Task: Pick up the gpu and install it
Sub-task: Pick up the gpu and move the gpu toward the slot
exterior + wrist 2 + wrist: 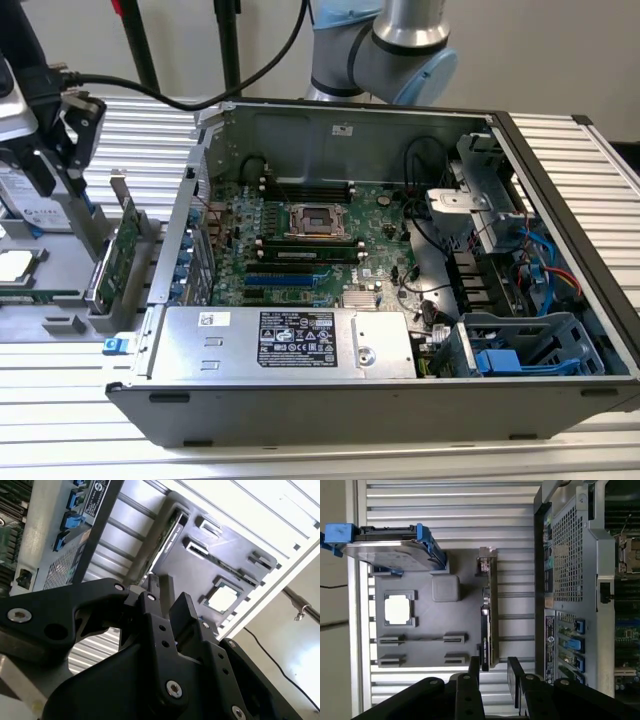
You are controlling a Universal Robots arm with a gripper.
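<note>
A slatted metal table point(60, 400) carries an open computer case point(400, 410). Inside it lie a green motherboard point(385, 205) and, along the near wall, a silver power supply point(230, 350). The arm's point(400, 45) grey and pale blue joints rise behind the case at twelve o'clock.

In the exterior view a grey tray point(65, 322) sits on the table at nine o'clock from the case, just beside its outer wall. The gpu point(122, 250) stands on edge in a slot of this tray, on the side nearest the case, green face showing. In the first wrist view the gpu point(488, 625) appears edge-on as a thin strip. The tray point(430, 625) there also holds a square processor point(398, 609) and a hard drive point(395, 552) with blue rails.

The black fingers point(42, 172) hang above the tray at ten o'clock from the gpu. In both wrist views the fingers point(474, 667) point(182, 607) are spread apart with nothing between them, and they are clear of the card.
</note>
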